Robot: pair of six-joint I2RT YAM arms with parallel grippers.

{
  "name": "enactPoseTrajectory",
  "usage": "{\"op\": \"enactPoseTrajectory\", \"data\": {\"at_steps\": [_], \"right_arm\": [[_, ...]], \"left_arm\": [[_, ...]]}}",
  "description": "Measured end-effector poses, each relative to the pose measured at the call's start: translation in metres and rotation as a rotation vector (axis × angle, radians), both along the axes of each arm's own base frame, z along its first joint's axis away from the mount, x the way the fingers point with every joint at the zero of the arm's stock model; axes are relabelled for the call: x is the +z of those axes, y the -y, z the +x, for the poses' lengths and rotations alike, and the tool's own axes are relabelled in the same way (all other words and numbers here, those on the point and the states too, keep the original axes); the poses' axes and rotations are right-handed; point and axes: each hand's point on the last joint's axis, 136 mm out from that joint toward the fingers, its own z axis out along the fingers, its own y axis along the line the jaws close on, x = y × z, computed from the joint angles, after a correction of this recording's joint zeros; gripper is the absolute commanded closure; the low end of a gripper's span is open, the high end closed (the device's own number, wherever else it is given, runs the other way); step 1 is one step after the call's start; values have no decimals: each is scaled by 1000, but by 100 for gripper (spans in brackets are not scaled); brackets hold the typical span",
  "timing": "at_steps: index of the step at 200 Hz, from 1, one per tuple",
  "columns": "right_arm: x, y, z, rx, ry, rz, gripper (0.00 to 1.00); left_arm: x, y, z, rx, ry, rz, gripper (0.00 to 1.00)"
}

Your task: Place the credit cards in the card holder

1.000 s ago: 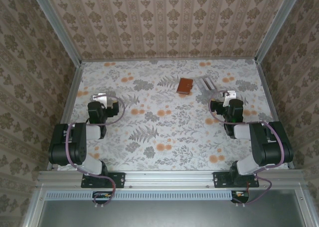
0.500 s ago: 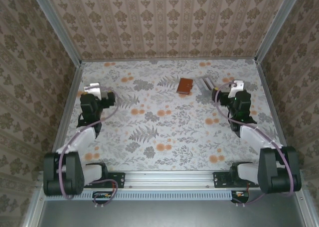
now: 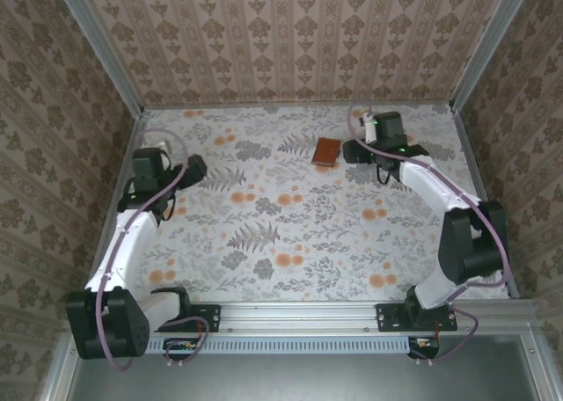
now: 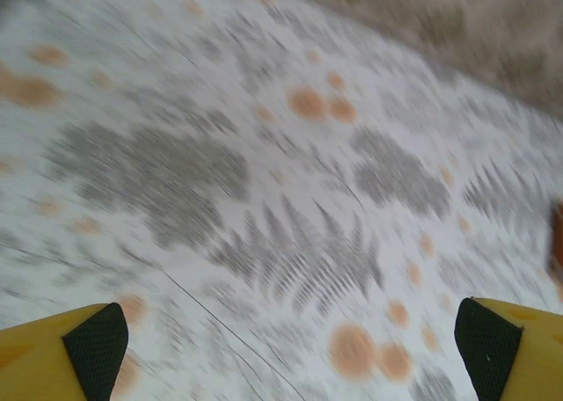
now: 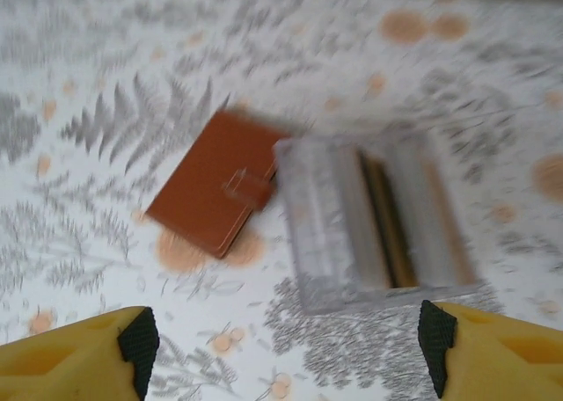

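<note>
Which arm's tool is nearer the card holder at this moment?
Right. The right tool hovers just right of the card holder, by the credit cards. The left tool is far off to the holder's left.

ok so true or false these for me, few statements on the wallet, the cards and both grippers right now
1. The reddish-brown leather card holder lies folded shut. True.
2. The pale grey flat cards sit inside the holder. False: they stand in a clear plastic rack beside it.
3. The right gripper grips a card. False: its jaws stand apart with nothing between them.
4. The left gripper is open above the cloth. True.
</note>
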Motion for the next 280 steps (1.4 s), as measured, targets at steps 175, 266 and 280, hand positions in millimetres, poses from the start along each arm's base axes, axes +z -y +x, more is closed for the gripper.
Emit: {"op": "enactPoseTrajectory", "data": {"at_steps": [175,266,280], "right_arm": [[-86,-7,25,-5,-397,-373,64],[-77,8,31,-51,-393,-463,99],[-78,10,29,-55,-403,-472,100]], "left_arm": [[-42,57,-26,-207,-193,63,0],[-47,72,-19,-243,-215,86,0],[-43,75,-17,-248,-211,90,0]]}}
